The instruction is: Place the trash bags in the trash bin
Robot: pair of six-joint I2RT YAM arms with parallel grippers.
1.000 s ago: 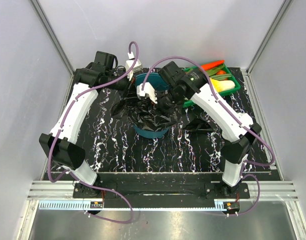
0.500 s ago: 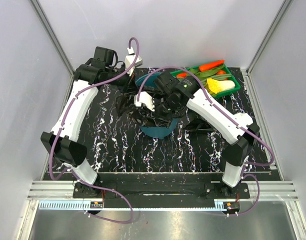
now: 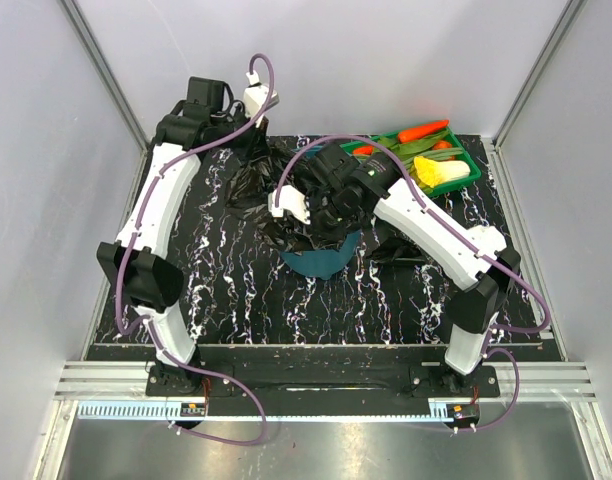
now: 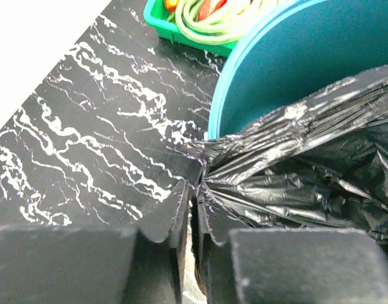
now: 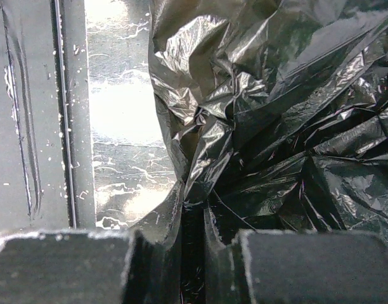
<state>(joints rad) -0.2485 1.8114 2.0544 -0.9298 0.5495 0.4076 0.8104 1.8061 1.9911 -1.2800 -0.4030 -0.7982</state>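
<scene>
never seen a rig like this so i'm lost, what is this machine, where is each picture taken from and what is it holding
These are two white robot arms bolted to the near edge of a black marbled table, the left arm and the right arm, each ending in a two-finger gripper. The wide picture comes from a fixed camera above and behind them. The other two come from small cameras on the wrists, so each shows its own fingers at the bottom. On the table stand a round teal trash bin and, at the back right, a green tray of vegetables. The left gripper pinches a black trash bag beside the bin's rim. The right gripper is shut on black bag film too; whether it is the same bag I cannot tell.
</scene>
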